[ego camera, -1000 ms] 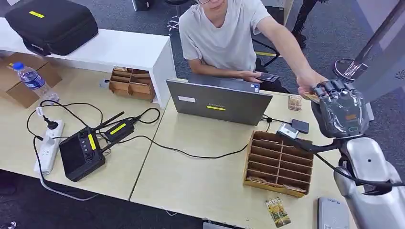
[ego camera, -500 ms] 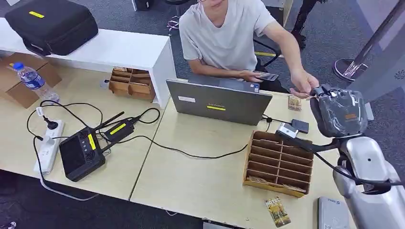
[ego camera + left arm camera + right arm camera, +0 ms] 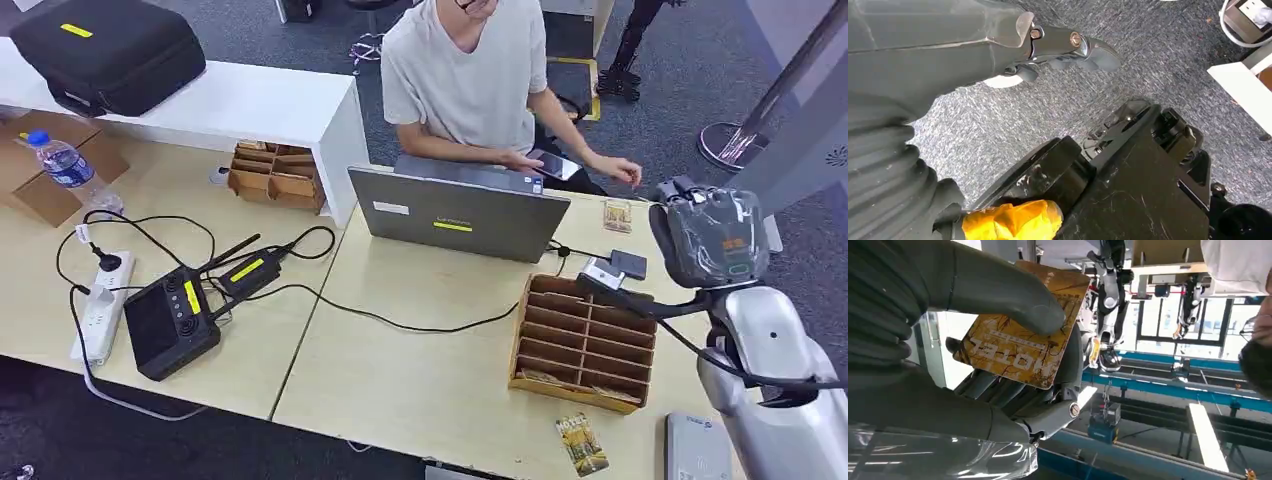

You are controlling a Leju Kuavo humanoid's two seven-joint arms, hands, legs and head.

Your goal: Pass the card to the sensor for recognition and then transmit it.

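The right hand (image 3: pixel 710 235) is hovering high over the far right end of the desk (image 3: pixel 420 370), and in the right wrist view it is gripping the card (image 3: pixel 1020 342), a golden one lettered HOTEL, with the thick thumb (image 3: pixel 998 290) pressing on its face and the darker fingers (image 3: pixel 1013 390) backing it from behind. So the card is up in the air in that hand, not on the desk. By my reading this is the carrying step: card in hand, recognition not yet done. The flat grey sensor (image 3: pixel 697 448) is sitting at the near right corner of the desk, well apart from the hand, so the next move is calling for a swing down and inward, card face kept level over that pad. A person (image 3: pixel 470 70) is sitting behind the laptop (image 3: pixel 458 212), one arm reaching out over the desk near the raised hand. The left hand (image 3: pixel 1068 47) is hanging over the carpet, fingers curled loosely and holding nothing.
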